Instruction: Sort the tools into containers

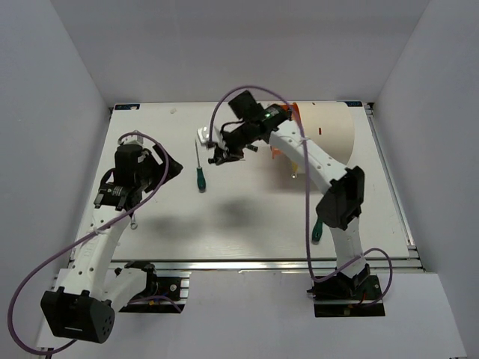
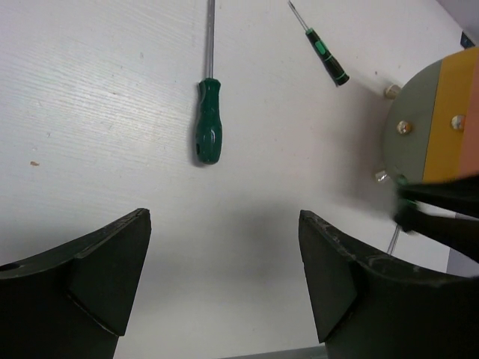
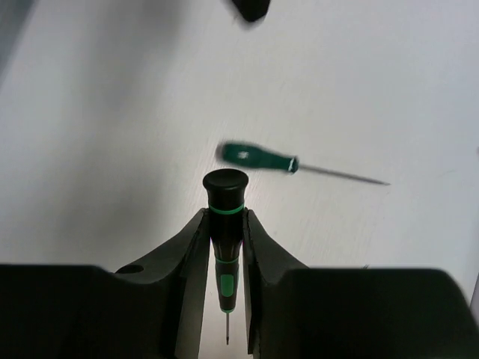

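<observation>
The right claw (image 3: 224, 247) is pressed onto a small black-and-green screwdriver (image 3: 224, 196), pinching its handle with the cap sticking out past the fingertips. It is carried in the air over the far middle of the desk (image 1: 247, 224), short of the drum (image 1: 329, 127) at the far right corner. The left claw (image 2: 223, 224) is spread wide with nothing in it, over the left part of the desk.

Much looks left to do. A large green screwdriver (image 2: 207, 123) lies on the desk toward the far edge, and a 2nd small screwdriver (image 2: 327, 58) lies near the drum's face. A green handle (image 1: 317, 229) shows beside the right arm toward the near right, and a small silver piece (image 1: 133, 221) near the left edge may be the wrench. The grey-green drawer (image 2: 412, 123) and orange drawer (image 2: 458, 112) sit in the drum; what is inside them cannot be seen. By my reckoning, 1 tool is in transit and at least 3 wait.
</observation>
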### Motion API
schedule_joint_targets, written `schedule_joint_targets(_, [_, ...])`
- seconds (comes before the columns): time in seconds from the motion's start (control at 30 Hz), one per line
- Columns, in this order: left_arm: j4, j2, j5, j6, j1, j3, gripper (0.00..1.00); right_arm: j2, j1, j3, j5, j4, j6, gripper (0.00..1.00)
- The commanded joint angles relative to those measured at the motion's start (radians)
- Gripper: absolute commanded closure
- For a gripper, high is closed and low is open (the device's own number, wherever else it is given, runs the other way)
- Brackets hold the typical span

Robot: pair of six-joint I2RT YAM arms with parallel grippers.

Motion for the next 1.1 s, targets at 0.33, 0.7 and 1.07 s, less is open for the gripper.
schedule_joint_targets(0.33, [0.488,0.198,0.213,-0.206,0.026,-0.083,0.12,-0.311,-0.235,-0.136,0.203,0.781,1.274,1.00])
schedule_joint_targets(0.7, [0.505,0.648,0.171,-0.254,-0.166,0.216,0.14,-0.392,-0.350,-0.271,0.671,0.735,1.308,1.00])
schedule_joint_targets(1.07, [0.430,0.967,0.042,-0.444,-0.215,0.469,0.14,-0.403,-0.409,-0.426,0.690,0.669,1.309,0.75])
